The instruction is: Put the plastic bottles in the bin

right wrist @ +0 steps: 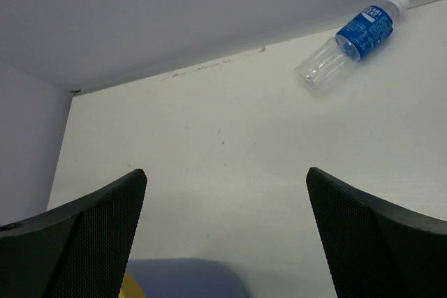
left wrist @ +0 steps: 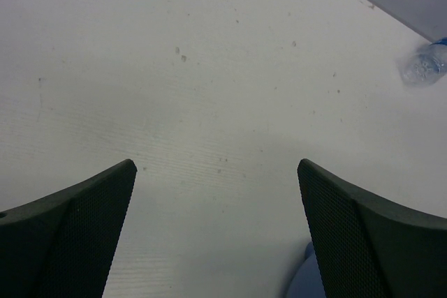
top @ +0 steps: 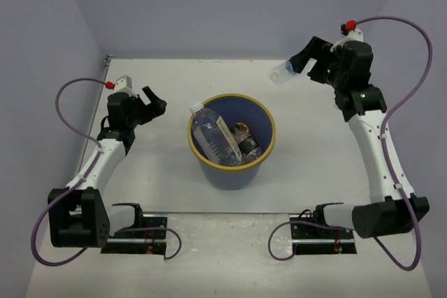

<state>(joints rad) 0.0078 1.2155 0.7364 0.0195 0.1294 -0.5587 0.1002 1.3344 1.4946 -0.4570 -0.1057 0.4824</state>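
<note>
Bin (top: pixel 230 176) centre frame, bottles inside: clear bottle (top: pixel 207 130) with its white cap poking over the upper-left rim, darker bottle (top: pixel 244 143) beside it. Blue-label bottle (right wrist: pixel 353 38) lies on the table (top: pixel 167 179) at upper right, outside the bin. Its label shows best in the right wrist view; the top view has it half hidden by the right gripper (top: pixel 307 57). Left gripper (top: pixel 157 100) sits left of the bin. Both jaws wide, empty.

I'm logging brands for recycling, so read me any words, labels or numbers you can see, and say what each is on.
Bottle with the blue label: white lettering, too blurred to read.
Bottles in the bin: labels too small to read.
No other writing shows, so nothing can be quoted.
</note>
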